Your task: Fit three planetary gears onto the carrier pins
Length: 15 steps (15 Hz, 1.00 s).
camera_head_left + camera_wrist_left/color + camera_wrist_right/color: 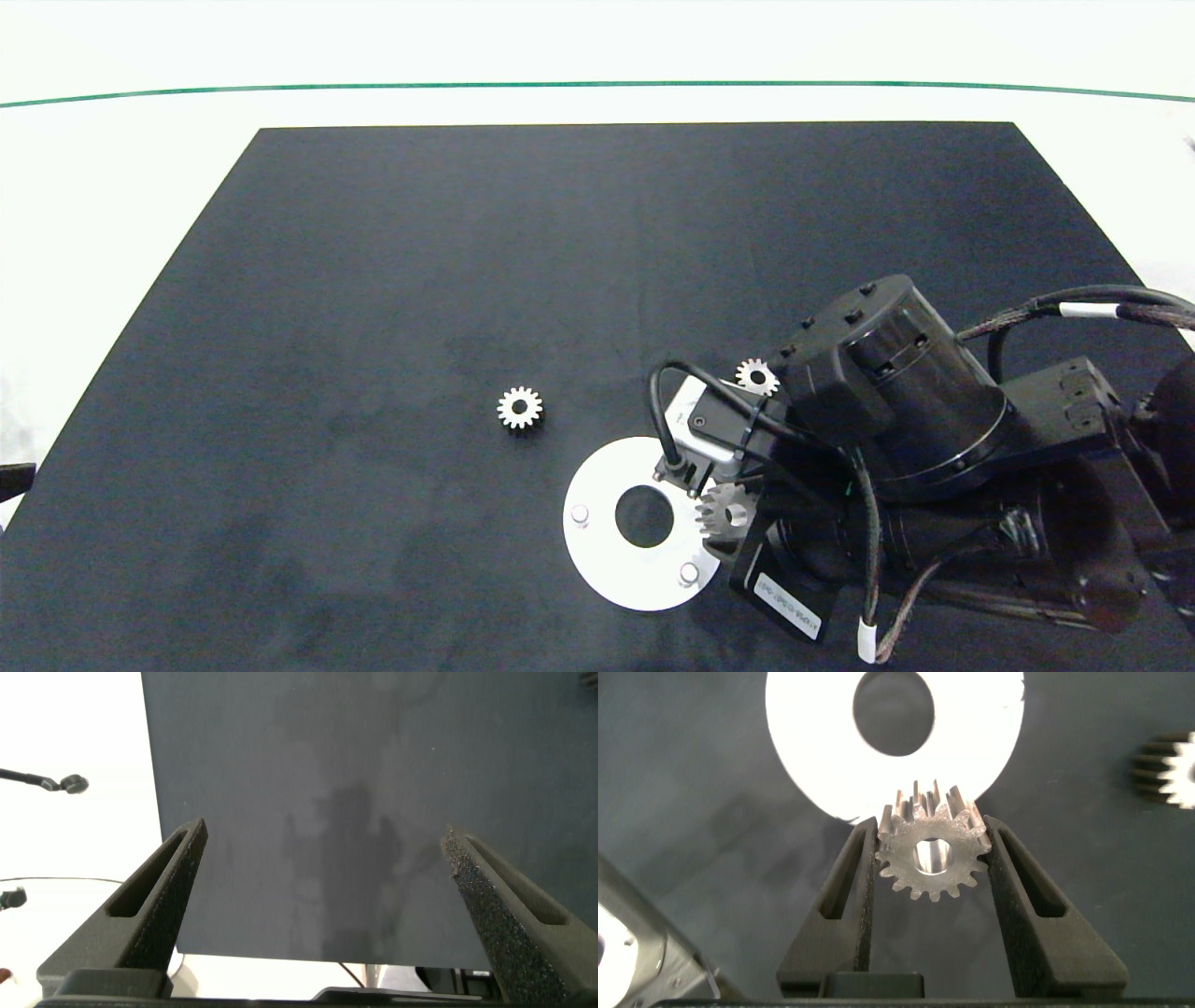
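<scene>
The white disc (607, 551) lies on the black mat near its front edge, and two carrier pins (580, 513) (689, 571) stand up from it. My right gripper (730, 513) is shut on one planetary gear (724, 510), holding it over the disc's right rim. In the right wrist view that gear (929, 854) sits clamped between the two fingers (864, 873), just short of the disc (808, 737). A second gear (519, 408) lies flat on the mat left of the disc. Another gear (757, 376) lies beside the right arm. My left gripper (322, 873) is open over the mat's edge, holding nothing.
The black mat (420, 261) covers most of the white table (112, 168). The right arm's bulky wrist (887, 392) and its cables (672, 411) overhang the disc's right side. The left arm shows only as a dark tip (14, 478) at the left edge.
</scene>
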Each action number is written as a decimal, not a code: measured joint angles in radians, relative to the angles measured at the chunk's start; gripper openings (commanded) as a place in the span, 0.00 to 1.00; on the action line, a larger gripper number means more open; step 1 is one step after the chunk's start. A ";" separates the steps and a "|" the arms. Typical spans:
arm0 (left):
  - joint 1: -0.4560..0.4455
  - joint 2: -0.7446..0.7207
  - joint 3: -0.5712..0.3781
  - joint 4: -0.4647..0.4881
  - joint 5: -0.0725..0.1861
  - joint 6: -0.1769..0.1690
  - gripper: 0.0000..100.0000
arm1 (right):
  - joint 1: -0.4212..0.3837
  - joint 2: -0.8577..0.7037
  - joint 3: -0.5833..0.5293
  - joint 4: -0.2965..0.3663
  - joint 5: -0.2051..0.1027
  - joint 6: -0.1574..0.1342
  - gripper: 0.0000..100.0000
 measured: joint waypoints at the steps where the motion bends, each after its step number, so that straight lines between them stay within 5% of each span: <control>1: 0.000 -0.004 0.000 0.000 0.000 0.000 1.00 | 0.011 0.001 -0.002 0.011 0.000 0.000 0.25; 15: 0.004 -0.018 0.005 -0.018 0.001 0.019 1.00 | 0.048 0.062 -0.029 0.071 0.001 0.007 0.25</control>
